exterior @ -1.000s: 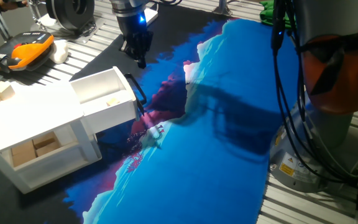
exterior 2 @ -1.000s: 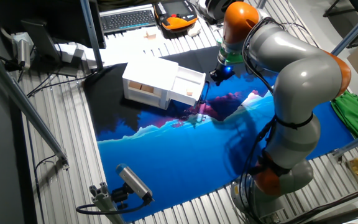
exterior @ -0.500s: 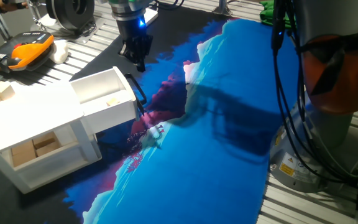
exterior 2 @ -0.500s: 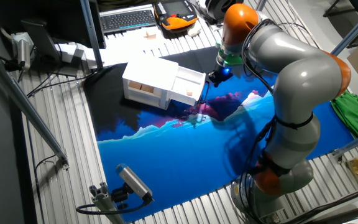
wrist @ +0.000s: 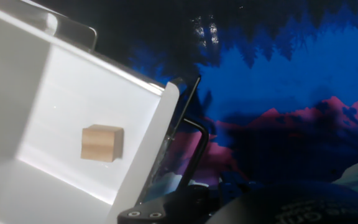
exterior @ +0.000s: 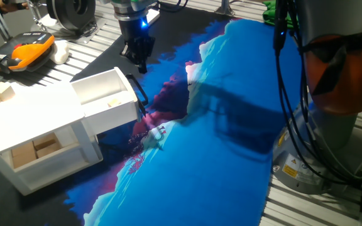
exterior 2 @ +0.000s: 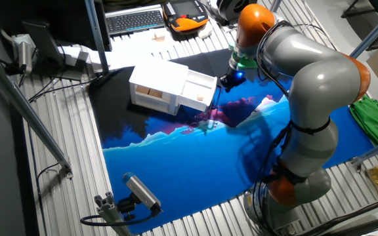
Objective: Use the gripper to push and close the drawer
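Observation:
The white drawer point(exterior: 105, 97) stands pulled out of the small white cabinet point(exterior: 30, 116), with its black bar handle point(exterior: 141, 94) facing the blue mat. In the hand view the drawer point(wrist: 55, 106) holds one wooden cube point(wrist: 102, 143), and the handle point(wrist: 190, 146) runs down beside it. My black gripper point(exterior: 141, 64), blue light above it, hangs just beyond the handle, a little above it and not touching. Its fingers look pressed together and hold nothing. In the other fixed view the gripper point(exterior 2: 226, 81) is just right of the drawer point(exterior 2: 199, 90).
Wooden blocks point(exterior: 36, 149) sit in the cabinet's lower shelf, and a small block point(exterior: 3, 92) lies on the table behind it. An orange-and-black pendant point(exterior: 21, 53) lies behind the cabinet. The blue-and-black mat point(exterior: 219, 144) covers the table. The robot base point(exterior: 338, 94) stands at the right.
My gripper has shifted very slightly near the drawer's handle. The drawer has not moved and is still open.

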